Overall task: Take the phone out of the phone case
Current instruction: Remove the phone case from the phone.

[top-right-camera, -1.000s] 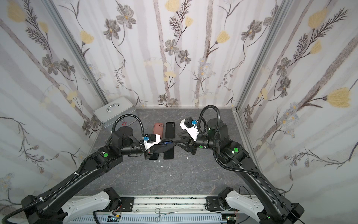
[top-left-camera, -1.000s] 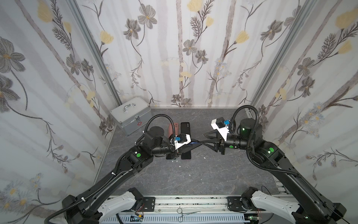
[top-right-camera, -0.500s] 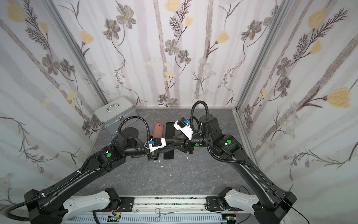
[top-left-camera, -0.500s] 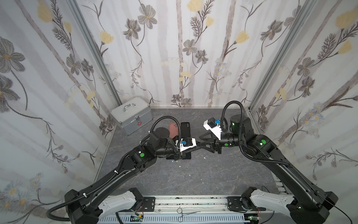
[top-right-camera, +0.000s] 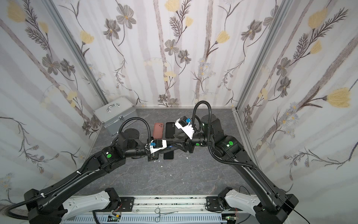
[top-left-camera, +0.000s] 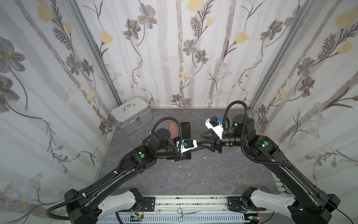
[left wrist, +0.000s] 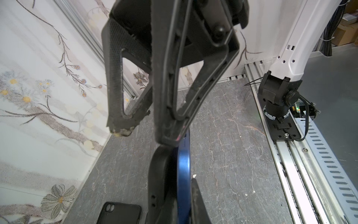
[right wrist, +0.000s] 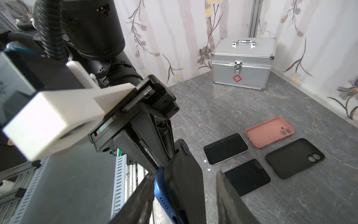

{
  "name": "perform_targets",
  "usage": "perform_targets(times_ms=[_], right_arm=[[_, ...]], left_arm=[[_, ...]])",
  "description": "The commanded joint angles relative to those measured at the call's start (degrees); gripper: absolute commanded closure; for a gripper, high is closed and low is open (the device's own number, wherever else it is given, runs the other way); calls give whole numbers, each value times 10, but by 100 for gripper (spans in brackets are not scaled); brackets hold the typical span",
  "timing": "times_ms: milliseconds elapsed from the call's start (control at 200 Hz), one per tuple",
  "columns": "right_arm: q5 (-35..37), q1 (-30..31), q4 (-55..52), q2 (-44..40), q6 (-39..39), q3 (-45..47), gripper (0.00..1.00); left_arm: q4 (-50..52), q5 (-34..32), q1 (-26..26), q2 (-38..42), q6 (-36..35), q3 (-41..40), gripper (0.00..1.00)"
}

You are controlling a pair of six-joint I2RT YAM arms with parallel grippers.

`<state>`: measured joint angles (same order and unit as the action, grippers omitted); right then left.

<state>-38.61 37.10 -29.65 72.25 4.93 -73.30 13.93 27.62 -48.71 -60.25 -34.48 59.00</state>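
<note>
held up between the arms: left gripper (right wrist: 157, 164) pinches the blue phone (right wrist: 160, 184). black phone case (right wrist: 184, 174) is peeled off one edge but still on. right gripper (left wrist: 144, 135) half spread around the case. we judge it partway, the case isn't pulled clear yet.

Blue phone (right wrist: 162, 187) on edge in midair, its black case (right wrist: 184, 174) peeled partly away.

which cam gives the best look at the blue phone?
Right wrist: the blue phone is close up, black case bent away from it. Left wrist shows only its thin edge. In both top views it is almost wholly hidden.
</note>
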Motion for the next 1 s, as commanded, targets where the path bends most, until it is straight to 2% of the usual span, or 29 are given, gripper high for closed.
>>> perform_targets(times_ms=[0, 260, 610, 749, 999], right_arm=[[12, 0, 21, 8, -4, 1, 48], [31, 1, -17, 36, 11, -7, 51], [112, 13, -77, 60, 61, -8, 53], [72, 16, -83, 55, 107, 6, 54], [-18, 17, -59, 45, 114, 17, 68]], left_arm=[[-24, 7, -1, 5, -5, 1, 100], [-24, 8, -2, 6, -4, -1, 100], [-24, 9, -4, 3, -4, 6, 100], [-25, 12, -4, 6, -3, 9, 100], [-25, 14, -4, 4, 1, 14, 100]])
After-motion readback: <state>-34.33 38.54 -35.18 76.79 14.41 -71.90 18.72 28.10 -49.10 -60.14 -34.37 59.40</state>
